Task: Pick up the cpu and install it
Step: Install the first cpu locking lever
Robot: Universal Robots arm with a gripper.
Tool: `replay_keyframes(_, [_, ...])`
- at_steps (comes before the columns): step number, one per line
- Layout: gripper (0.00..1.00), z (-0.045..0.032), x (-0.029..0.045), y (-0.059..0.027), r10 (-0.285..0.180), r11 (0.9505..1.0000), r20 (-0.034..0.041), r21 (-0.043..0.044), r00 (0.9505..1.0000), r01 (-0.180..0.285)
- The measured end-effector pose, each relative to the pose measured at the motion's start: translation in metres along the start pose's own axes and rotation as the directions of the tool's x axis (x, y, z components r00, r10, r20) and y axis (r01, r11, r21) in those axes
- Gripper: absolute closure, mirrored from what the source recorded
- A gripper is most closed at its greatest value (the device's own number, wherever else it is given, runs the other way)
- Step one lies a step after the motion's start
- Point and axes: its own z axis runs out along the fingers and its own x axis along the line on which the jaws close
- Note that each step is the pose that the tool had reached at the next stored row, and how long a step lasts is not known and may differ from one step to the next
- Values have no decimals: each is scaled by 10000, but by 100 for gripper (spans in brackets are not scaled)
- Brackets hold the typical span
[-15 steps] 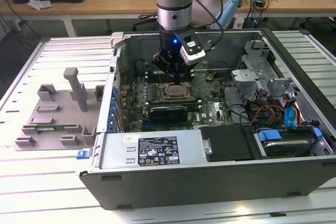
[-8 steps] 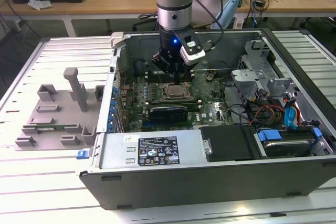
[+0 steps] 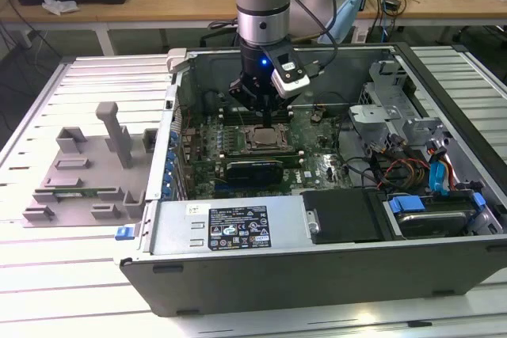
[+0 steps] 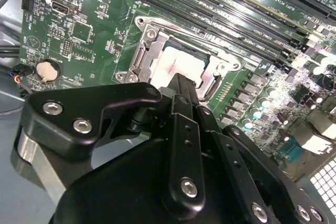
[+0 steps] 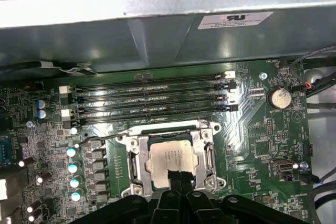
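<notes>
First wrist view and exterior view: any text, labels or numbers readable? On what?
White sticker on case wall: print too small to read.
cpu lid: faint marks, unreadable.
Black label on metal cover, exterior view: too small to read.
Nothing legible overall.

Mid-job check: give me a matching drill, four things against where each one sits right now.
Things:
1. cpu
2. claw
3. coin battery
4. grey fixture

Places:
A. on the table, outside the case
B. lying in the socket frame
C. low over the cpu
D. on the green board, apart from the socket frame

Pairs: 1-B, 2-C, 3-D, 4-A
</notes>
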Motion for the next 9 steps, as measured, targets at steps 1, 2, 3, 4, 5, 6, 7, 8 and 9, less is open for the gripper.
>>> replay_keyframes(1, [89, 0, 14, -1, -1, 10000, 1, -2, 10000, 1])
replay_keyframes(2, [89, -1, 26, -3, -1, 10000, 1, -2, 10000, 1])
replay_keyframes(3, [89, -2, 47, -5, -1, 10000, 1, -2, 10000, 1])
replay_keyframes(4, [89, -4, 79, -8, 1, 10000, 1, -2, 10000, -1])
replay_keyframes(5, [89, -7, 120, -12, 1, 10000, 1, -3, 10000, -1])
replay_keyframes(6, [89, -9, 154, -16, -1, 10000, 1, -5, 10000, 1])
replay_keyframes(7, [89, -10, 172, -18, -2, 10000, 1, -5, 10000, 2])
replay_keyframes(8, [89, -12, 196, -20, 0, 10000, 2, -5, 10000, 0])
replay_keyframes(9, [89, -14, 230, -23, 1, 10000, 4, -5, 10000, -1])
